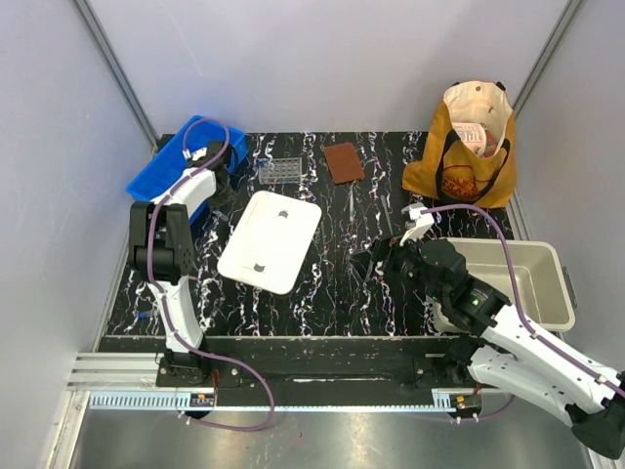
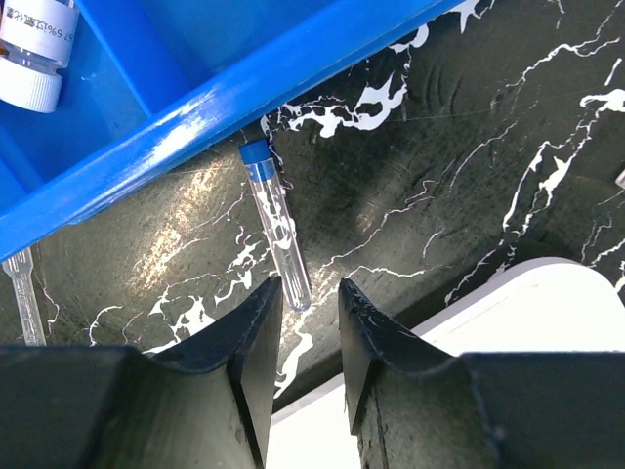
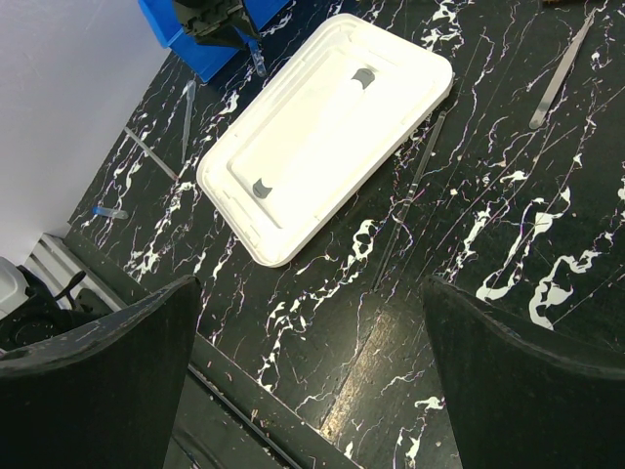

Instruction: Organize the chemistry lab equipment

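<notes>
The left gripper [image 2: 308, 288] hovers low beside the blue bin [image 2: 195, 98], its fingers a little apart and holding nothing. A blue-capped tube [image 2: 276, 220] lies on the black marbled table [image 2: 439, 176] just ahead, cap near the bin's edge, clear end reaching toward the gap. A white-capped vial [image 2: 34, 49] rests inside the bin. Over on the other side, the right gripper [image 3: 311, 293] hangs spread wide and empty above the table, with a white tray [image 3: 322, 127] and thin metal tools [image 3: 562, 73] lying beyond it.

Blue bin [image 2: 195, 107]: glossy plastic. Blue-capped tube [image 2: 278, 230]: clear, smooth. Tabletop [image 2: 459, 166]: marbled, slight sheen. White tray [image 1: 283, 230]: matt plastic. Tote bag [image 1: 427, 171]: cloth.
</notes>
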You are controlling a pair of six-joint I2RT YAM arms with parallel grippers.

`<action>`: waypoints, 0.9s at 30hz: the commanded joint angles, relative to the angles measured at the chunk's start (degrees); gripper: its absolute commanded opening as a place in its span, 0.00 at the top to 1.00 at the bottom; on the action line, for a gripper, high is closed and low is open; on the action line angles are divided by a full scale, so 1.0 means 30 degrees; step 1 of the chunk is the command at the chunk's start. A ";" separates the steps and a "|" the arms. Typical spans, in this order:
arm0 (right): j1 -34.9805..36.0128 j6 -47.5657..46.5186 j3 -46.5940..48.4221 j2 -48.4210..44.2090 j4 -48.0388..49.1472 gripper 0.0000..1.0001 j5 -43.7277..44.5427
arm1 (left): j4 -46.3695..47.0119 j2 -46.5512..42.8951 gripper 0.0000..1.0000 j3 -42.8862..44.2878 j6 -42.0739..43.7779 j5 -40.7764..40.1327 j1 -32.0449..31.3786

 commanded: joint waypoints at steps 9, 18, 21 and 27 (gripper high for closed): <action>0.0122 -0.0184 0.0311 -0.0207 0.0457 0.00 0.0240 | 0.1127 -0.0746 0.68 -0.1300 -0.0720 -0.1540 0.0053; 0.0122 -0.0154 0.0165 -0.0558 0.0428 0.00 0.0239 | 0.1597 -0.0338 0.67 -0.1302 -0.0515 -0.1482 0.0053; 0.0122 -0.0184 0.0107 -0.0763 0.0281 0.00 0.0444 | 0.1597 -0.0133 0.67 -0.1213 -0.0544 -0.1424 0.0082; 0.0121 -0.0300 0.0077 -0.0968 0.0252 0.00 0.0503 | 0.1450 0.0249 0.67 -0.1388 -0.0924 -0.1044 0.0082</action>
